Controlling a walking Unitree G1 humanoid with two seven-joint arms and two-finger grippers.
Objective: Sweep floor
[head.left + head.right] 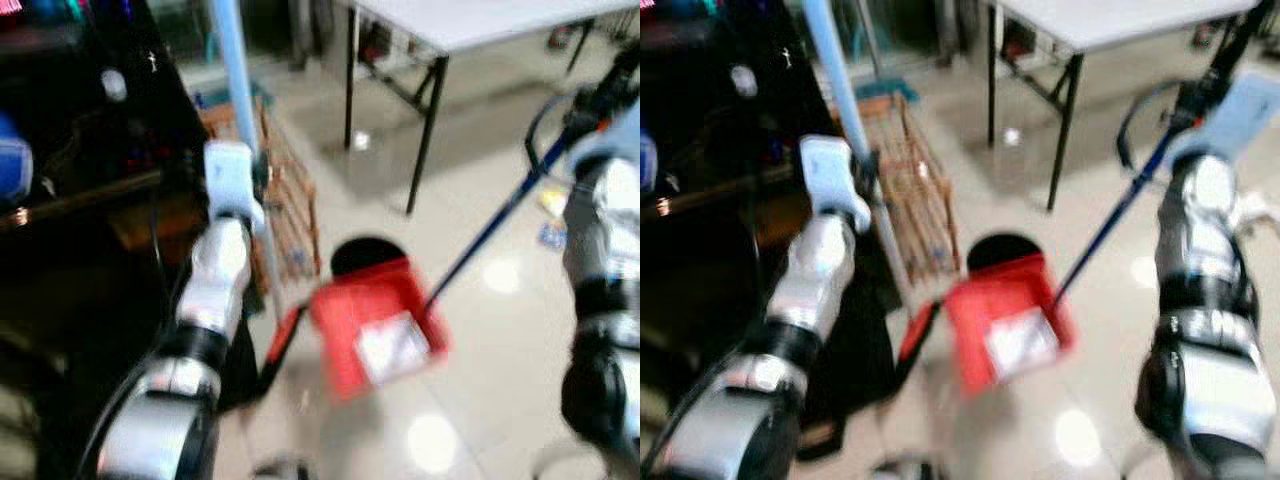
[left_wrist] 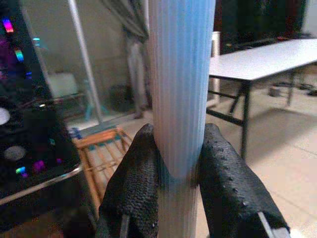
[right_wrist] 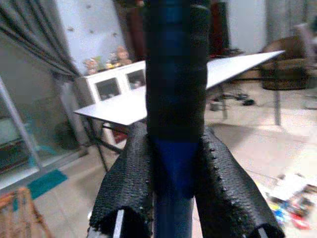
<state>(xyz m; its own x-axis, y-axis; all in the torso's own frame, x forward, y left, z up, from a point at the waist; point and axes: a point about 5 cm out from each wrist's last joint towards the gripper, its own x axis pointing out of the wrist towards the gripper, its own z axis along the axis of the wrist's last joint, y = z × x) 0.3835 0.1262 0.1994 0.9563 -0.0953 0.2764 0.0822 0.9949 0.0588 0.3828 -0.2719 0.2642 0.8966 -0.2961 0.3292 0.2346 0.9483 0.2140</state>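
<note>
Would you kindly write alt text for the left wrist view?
Two black textured fingers of the left gripper clamp a ribbed pale blue pole running upright between them. Behind stand a white table on black legs and a wooden slatted rack on a shiny floor.

No legible text, labels, brands or nos. anywhere. White sheet (image 1: pixel 392 345) inside red dustpan (image 1: pixel 375 318) is too blurred to read. Coloured lights on dark shelf unit (image 2: pixel 34 148) form no readable signs. Litter on floor (image 3: pixel 292 201) has colours but no legible print.
</note>
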